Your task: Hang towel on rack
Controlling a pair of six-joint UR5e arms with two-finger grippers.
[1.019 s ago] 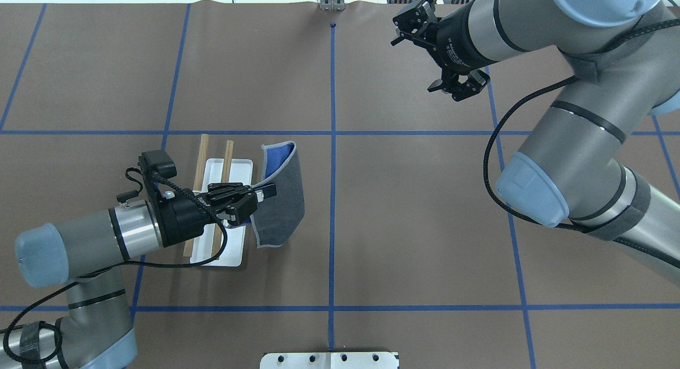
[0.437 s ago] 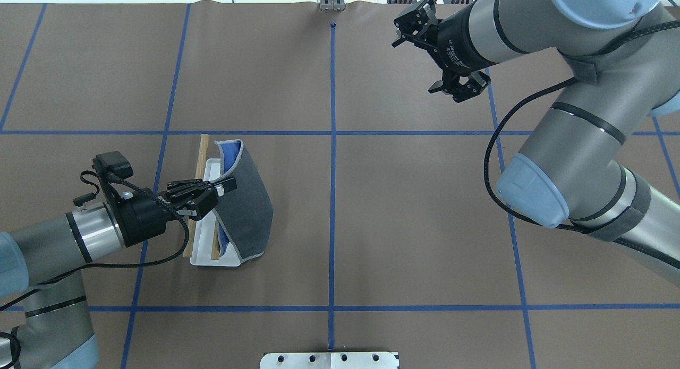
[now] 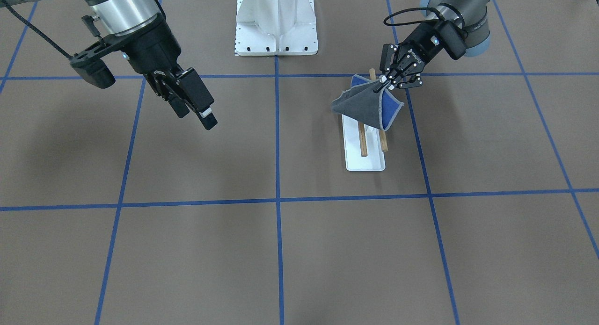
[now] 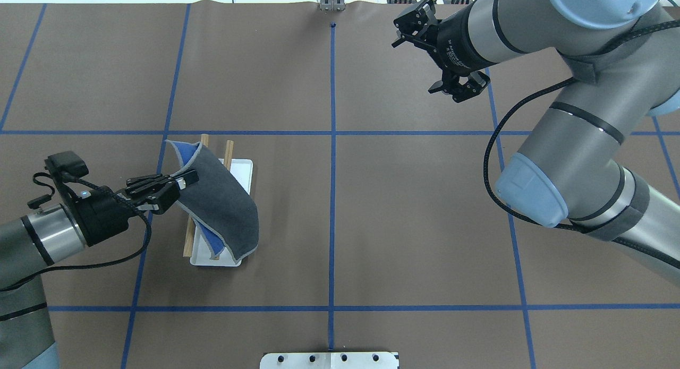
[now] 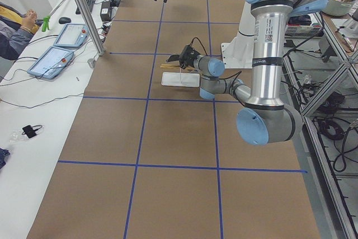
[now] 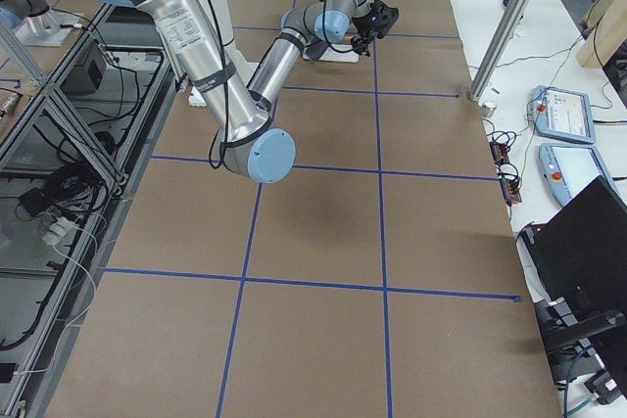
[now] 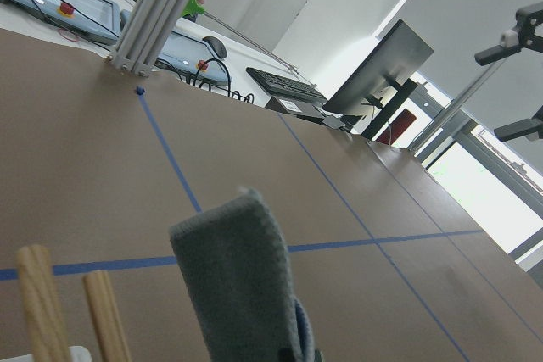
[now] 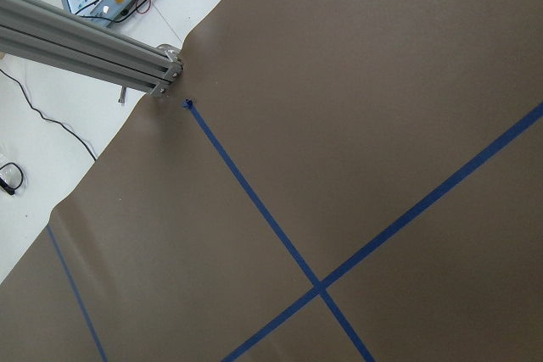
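The towel [image 4: 226, 202] lies grey side up over the rack's two wooden dowels [image 4: 229, 152], and its blue underside shows at both ends. The rack's white base [image 4: 244, 170] sits under it. My left gripper [image 4: 185, 179] is shut on the towel's left edge and holds it raised just left of the dowels. In the front view, the left gripper [image 3: 384, 82] pinches the towel [image 3: 362, 105] into a peak above the rack [image 3: 365, 161]. The left wrist view shows a towel corner [image 7: 242, 286] beside the dowels [image 7: 42, 307]. My right gripper [image 4: 406, 26] is open and empty at the far side, well away; it also shows in the front view [image 3: 195, 115].
The large white bolted pedestal [image 3: 276, 21] stands at the robot's side of the table. Blue tape lines [image 4: 332, 199] cross the brown table cover. An aluminium post [image 8: 93, 52] stands at the far edge, with operator tablets [image 5: 56, 60] beyond.
My left gripper has pulled back to the left with the towel's edge, dragging the towel from beside the rack across both dowels. The right arm has barely moved.
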